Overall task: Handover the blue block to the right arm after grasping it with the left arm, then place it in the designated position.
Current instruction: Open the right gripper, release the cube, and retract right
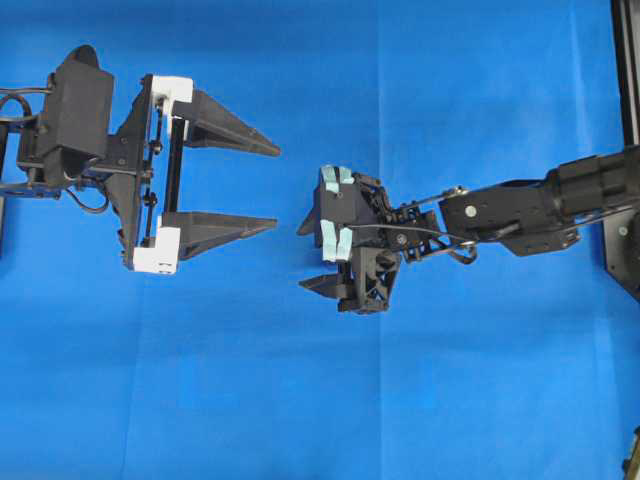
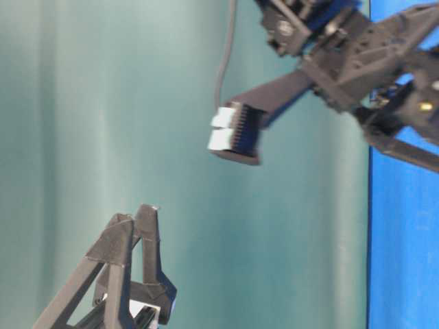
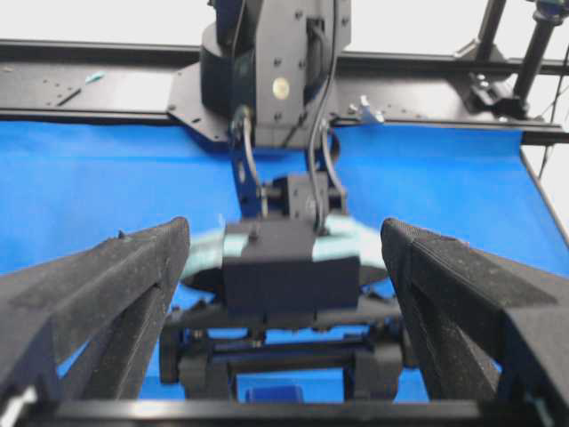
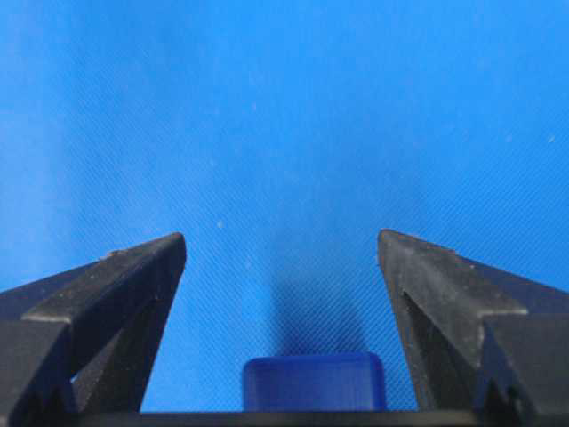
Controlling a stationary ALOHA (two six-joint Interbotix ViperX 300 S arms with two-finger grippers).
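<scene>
The blue block (image 4: 313, 381) shows at the bottom edge of the right wrist view, between the fingers and touching neither, casting a shadow on the blue cloth. It also shows low in the left wrist view (image 3: 277, 394), under the right gripper. In the overhead view it is hidden beneath the right gripper (image 1: 303, 257), which is open and points down at the cloth near the middle. The left gripper (image 1: 277, 187), with white brackets, is open and empty, a short way left of the right gripper and facing it. Its fingers (image 3: 116, 285) frame the right gripper's body (image 3: 289, 267).
The blue cloth (image 1: 300, 400) covers the table. A black frame rail (image 1: 625, 60) runs down the right edge of the overhead view. Black rails and the right arm's base (image 3: 267, 62) stand at the far side in the left wrist view.
</scene>
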